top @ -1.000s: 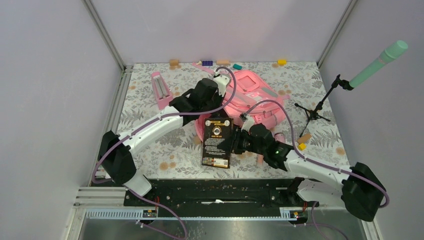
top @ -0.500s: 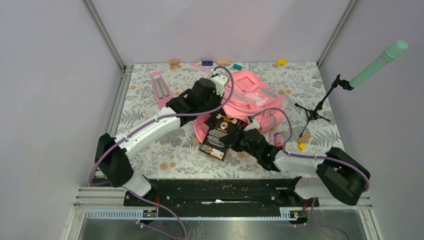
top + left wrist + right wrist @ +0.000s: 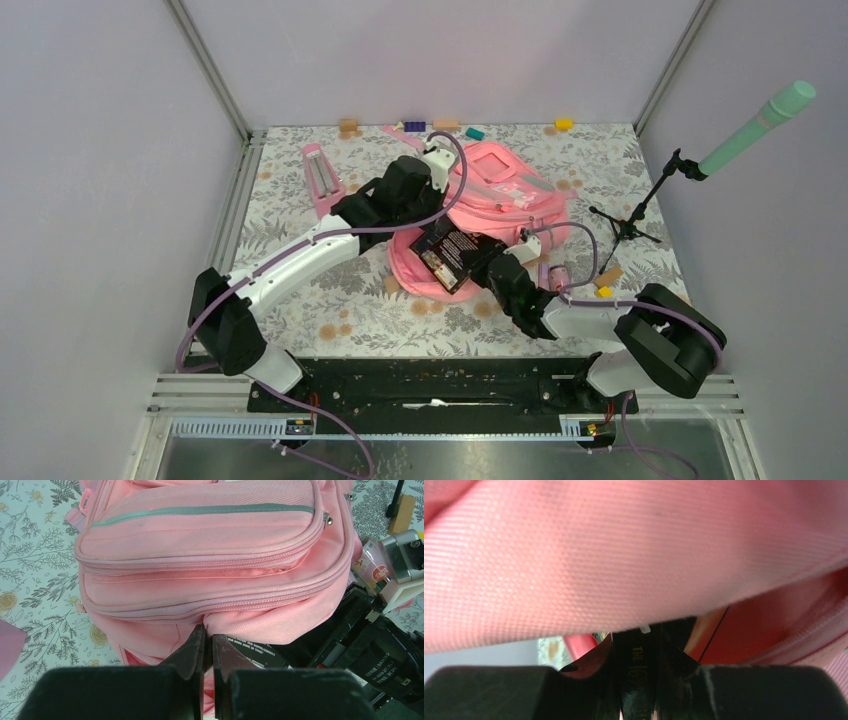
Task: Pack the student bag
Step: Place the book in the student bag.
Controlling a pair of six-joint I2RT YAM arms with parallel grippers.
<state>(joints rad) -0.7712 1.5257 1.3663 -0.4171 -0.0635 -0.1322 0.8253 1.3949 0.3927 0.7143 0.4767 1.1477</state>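
Observation:
The pink student bag (image 3: 500, 190) lies in the middle of the floral table. My left gripper (image 3: 208, 630) is shut on the edge of the bag's main opening and holds the flap (image 3: 280, 622) up. My right gripper (image 3: 639, 640) is shut on a black book (image 3: 452, 252), clamped by its spine (image 3: 638, 680), and the book's far end lies under the lifted flap, partly inside the bag. The book also shows in the left wrist view (image 3: 250, 652). Pink fabric (image 3: 624, 555) fills most of the right wrist view.
A small pink triangular stand (image 3: 322, 178) lies at the left. Small blocks (image 3: 414, 126) sit along the back edge. A black tripod (image 3: 630, 222) with a green microphone stands at the right, with a wooden block (image 3: 608, 275) and a small packet (image 3: 372, 565) near the bag.
My right gripper has carried the black book down and toward the bag from the table front, turning it, and pushed its end under the bag's lifted flap. The left gripper has kept its hold.

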